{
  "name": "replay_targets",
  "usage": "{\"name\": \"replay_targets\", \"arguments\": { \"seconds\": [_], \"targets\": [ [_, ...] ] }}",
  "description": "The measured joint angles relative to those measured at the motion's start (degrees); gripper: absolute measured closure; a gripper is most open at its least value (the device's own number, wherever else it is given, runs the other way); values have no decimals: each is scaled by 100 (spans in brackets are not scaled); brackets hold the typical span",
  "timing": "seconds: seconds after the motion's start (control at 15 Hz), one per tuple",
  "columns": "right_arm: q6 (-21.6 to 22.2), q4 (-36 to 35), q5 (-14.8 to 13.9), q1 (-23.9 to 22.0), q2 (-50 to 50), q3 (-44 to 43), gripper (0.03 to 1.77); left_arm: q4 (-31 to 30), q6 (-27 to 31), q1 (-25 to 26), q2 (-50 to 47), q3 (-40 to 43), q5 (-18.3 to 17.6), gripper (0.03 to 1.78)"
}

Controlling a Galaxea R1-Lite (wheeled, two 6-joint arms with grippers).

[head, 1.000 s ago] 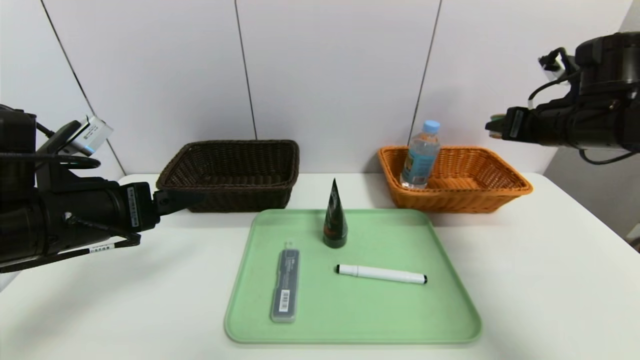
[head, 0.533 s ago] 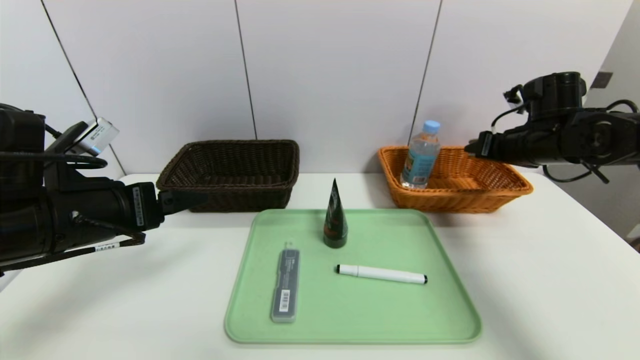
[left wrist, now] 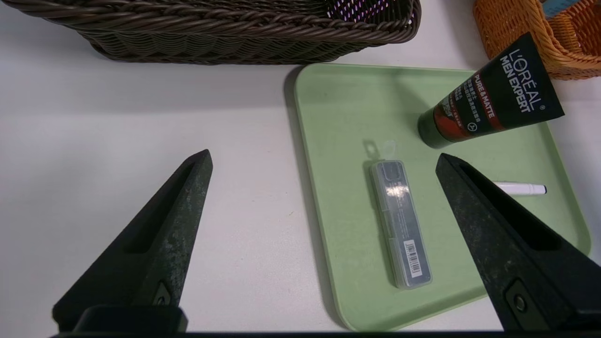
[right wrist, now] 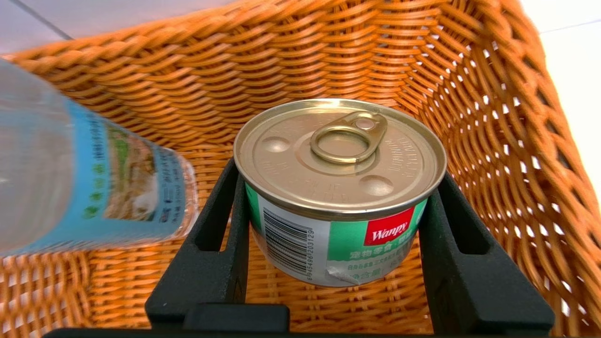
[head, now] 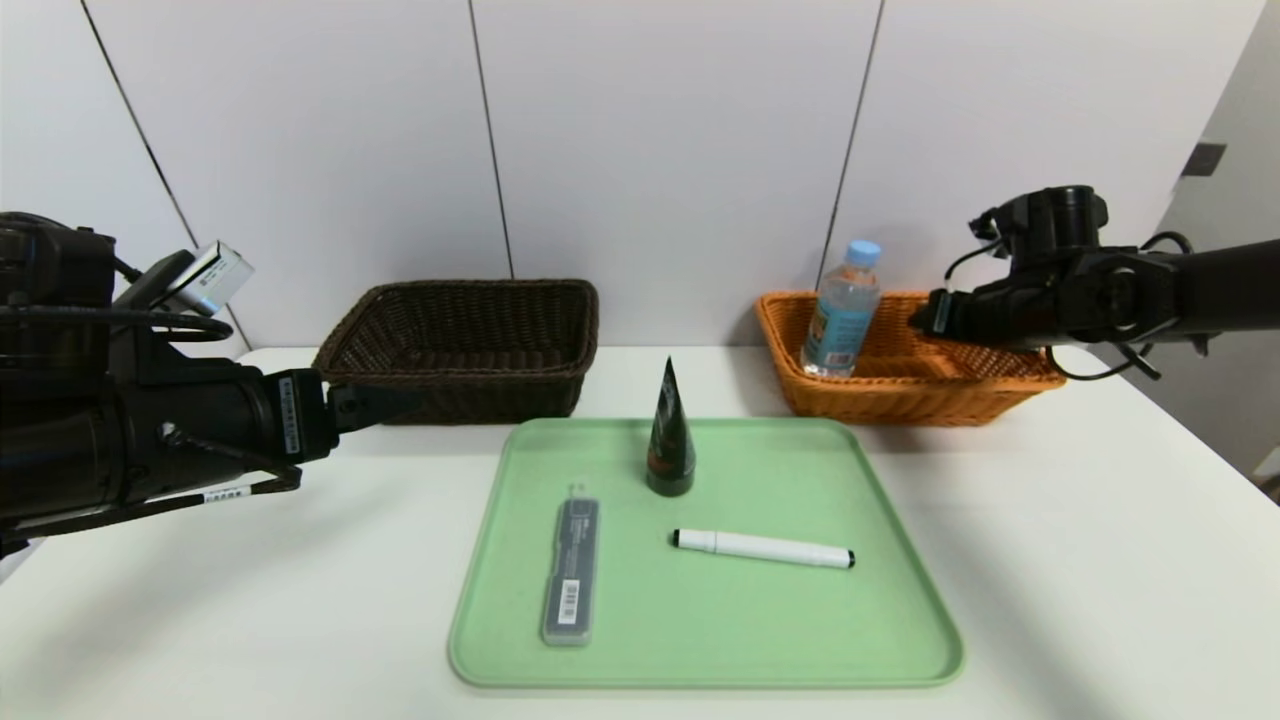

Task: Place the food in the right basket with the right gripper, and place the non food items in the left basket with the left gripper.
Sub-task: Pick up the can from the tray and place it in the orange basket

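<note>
A can [right wrist: 339, 188] is clamped between the two black fingers [right wrist: 218, 244] of the right gripper [right wrist: 335, 239], one finger pressed to each side of it. The can is held upright over the inside of the orange basket [head: 1000, 385] at the far right of the table [head: 1100, 560]; whether it touches the basket floor cannot be told. A gold lid with a ring pull, a green and white label, a red brand patch and a barcode are seen on the can. A water bottle [head: 840, 312] with a blue cap and blue label is stood in the left part of the same basket, just beside the can.

The left gripper [left wrist: 324, 164] is held above the near left of the table with its fingers [left wrist: 159, 234] spread wide apart and nothing between them.

A green tray [head: 880, 640] is laid in the middle of the table, near both baskets. On it a dark tube [head: 670, 435] is stood on its cap at the far side, a grey case [head: 571, 570] is laid at the left, and a white pen [head: 762, 548] with black ends is laid at the right. A brown basket [head: 460, 345] is set at the far left.
</note>
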Motion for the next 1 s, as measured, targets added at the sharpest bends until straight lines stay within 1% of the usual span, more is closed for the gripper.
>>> {"name": "replay_targets", "arguments": {
  "seconds": [0.33,0.47,0.6,0.73,1.0],
  "targets": [
    [-55,9,-17,1,166,-96,82,0,-2,0,9,-2,2,12],
    [-51,2,-9,4,171,-118,64,0,-2,0,5,-2,2,12],
    [-110,113,-22,9,132,-107,51,0,2,0,-22,-2,0,12],
    [-184,402,-17,11,83,-90,42,0,0,0,-48,-33,2,12],
    [-167,461,28,6,-50,-110,29,-9,50,5,-127,-93,26,12]
  ]
}}
